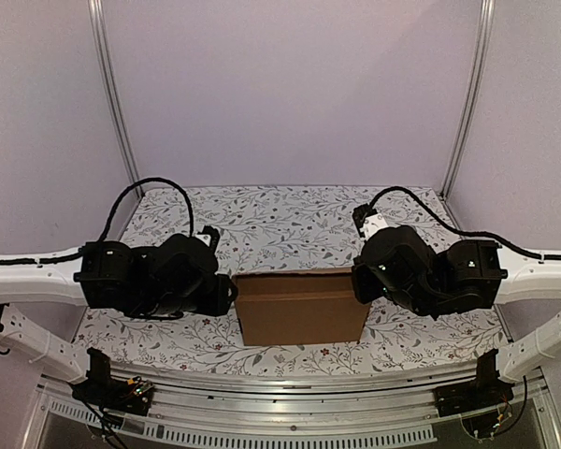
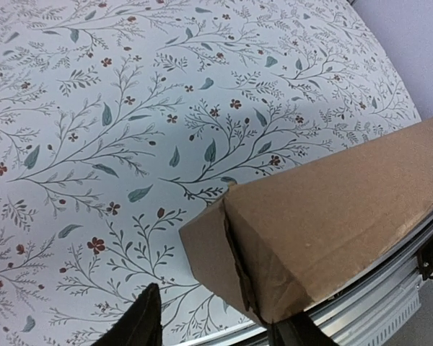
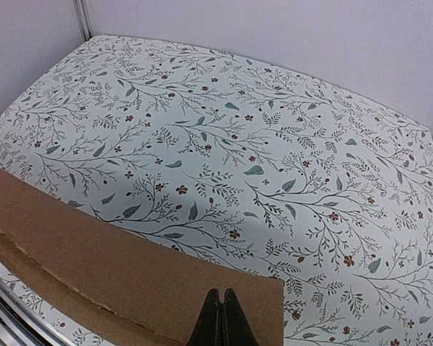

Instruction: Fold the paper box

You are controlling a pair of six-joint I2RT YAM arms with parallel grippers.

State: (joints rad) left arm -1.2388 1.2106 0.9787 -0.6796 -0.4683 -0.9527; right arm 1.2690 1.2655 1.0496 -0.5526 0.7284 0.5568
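Paper box of plain brown cardboard sat folded up on the near part of the white flower-print table cover, between my two arms. My left gripper was at its left end, jaws apart, with the box corner between them and one finger clear of it. My right gripper hung over its right end, jaws pressed together, holding nothing.

The paper box sits partly open: plain brown cardboard, lying flat and square at near centre.
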